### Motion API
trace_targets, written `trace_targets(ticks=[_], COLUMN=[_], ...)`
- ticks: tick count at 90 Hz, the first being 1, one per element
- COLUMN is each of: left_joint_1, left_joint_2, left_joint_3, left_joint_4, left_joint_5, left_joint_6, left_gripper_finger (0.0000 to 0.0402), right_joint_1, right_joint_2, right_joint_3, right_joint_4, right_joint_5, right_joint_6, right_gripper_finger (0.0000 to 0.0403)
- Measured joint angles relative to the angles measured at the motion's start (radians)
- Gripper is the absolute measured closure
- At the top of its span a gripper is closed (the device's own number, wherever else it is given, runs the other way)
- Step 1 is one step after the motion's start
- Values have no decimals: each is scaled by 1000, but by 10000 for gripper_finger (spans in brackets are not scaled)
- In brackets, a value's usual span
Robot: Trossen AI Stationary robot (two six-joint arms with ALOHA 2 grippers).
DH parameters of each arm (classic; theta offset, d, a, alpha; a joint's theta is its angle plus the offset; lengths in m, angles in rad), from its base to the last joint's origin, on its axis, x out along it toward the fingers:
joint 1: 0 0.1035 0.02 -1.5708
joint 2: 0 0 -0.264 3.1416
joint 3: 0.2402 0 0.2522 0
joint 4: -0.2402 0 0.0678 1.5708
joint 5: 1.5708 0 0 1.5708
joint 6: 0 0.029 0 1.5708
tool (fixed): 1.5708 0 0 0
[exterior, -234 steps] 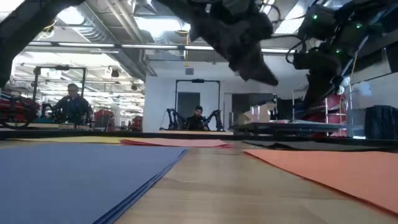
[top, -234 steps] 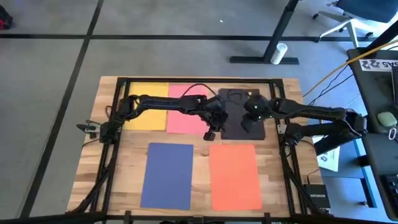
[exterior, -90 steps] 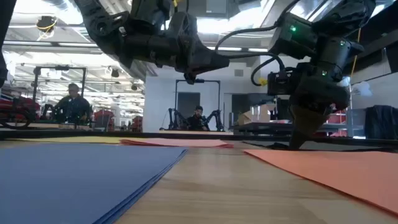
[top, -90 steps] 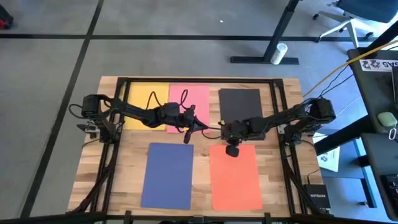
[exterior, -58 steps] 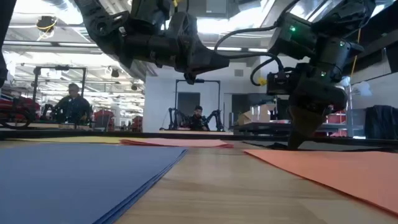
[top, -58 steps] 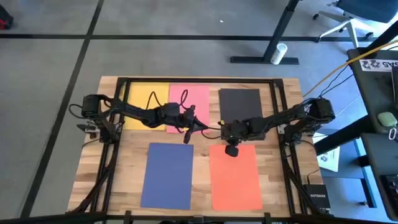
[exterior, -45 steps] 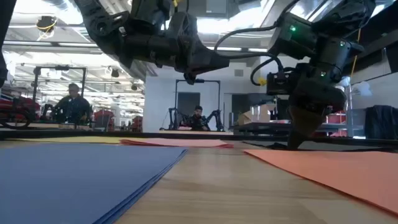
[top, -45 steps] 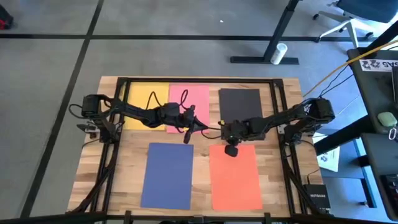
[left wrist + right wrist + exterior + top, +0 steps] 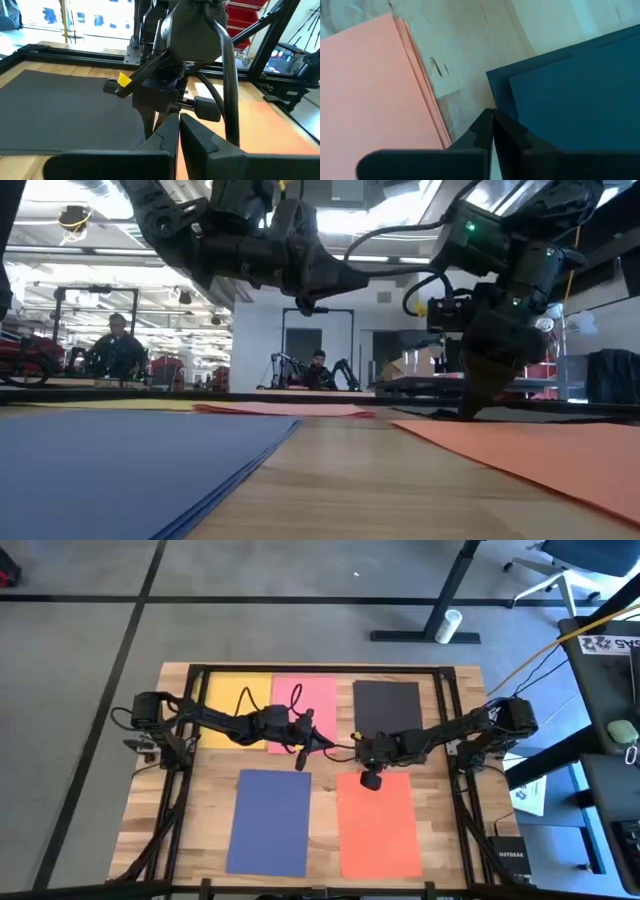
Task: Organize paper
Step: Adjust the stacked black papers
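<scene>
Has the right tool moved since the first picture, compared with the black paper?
Yes. The right tool has come off the black paper toward the table's near side, to the orange paper's far edge.

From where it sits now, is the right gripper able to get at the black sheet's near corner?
Probably yes. The right gripper, shut, hangs right at the black sheet and its near corner beside the orange sheet. Nothing lies between; the left gripper waits off by the pink sheet.

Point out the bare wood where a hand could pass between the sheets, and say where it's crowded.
Free: the strip between the navy blue sheet and the orange sheet, and the wood left of the navy sheet. Crowded: the band between the rows, where the left gripper and right gripper sit below the pink sheet and black sheet.
</scene>
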Motion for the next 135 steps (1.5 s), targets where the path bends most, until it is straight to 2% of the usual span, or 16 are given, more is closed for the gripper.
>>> trace_targets(ticks=[18, 30, 42, 50, 61, 69, 80, 89, 110, 124, 135], left_joint_1=[0, 7, 36, 42, 37, 51, 90, 107, 83, 66, 65], left_joint_2=[0, 0, 0, 0, -7, -19, -21, -21, -21, -21, -21], left_joint_3=[0, 2, 49, 92, 110, 114, 114, 114, 114, 114, 113], left_joint_4=[0, -36, -254, -414, -447, -438, -470, -530, -543, -532, -531], left_joint_5=[0, 2, 1, -9, -52, -103, -110, -99, -97, -95, -96], left_joint_6=[-3, -39, -68, -15, 16, 11, -44, -56, -16, -16, -16], left_gripper_finger=[402, 402, 402, 402, 402, 402, 402, 402, 402, 402, 402], right_joint_1=[0, -1, -1, 0, 1, 0, -25, -89, -350, -534, -635], right_joint_2=[0, 0, 2, 3, 3, 2, 2, -2, -24, -15, 8], right_joint_3=[0, -3, 14, 38, 86, 129, 192, 217, 219, 219, 219], right_joint_4=[4, 30, 17, 9, -5, -44, -150, -223, -229, -152, -101], right_joint_5=[-2, -63, -87, -108, -124, -95, 19, 89, 123, 58, 24], right_joint_6=[7, 7, 12, 13, 2, -10, -20, -15, -63, -168, -204], right_gripper_finger=[402, 402, 402, 402, 402, 402, 402, 402, 402, 402, 402])
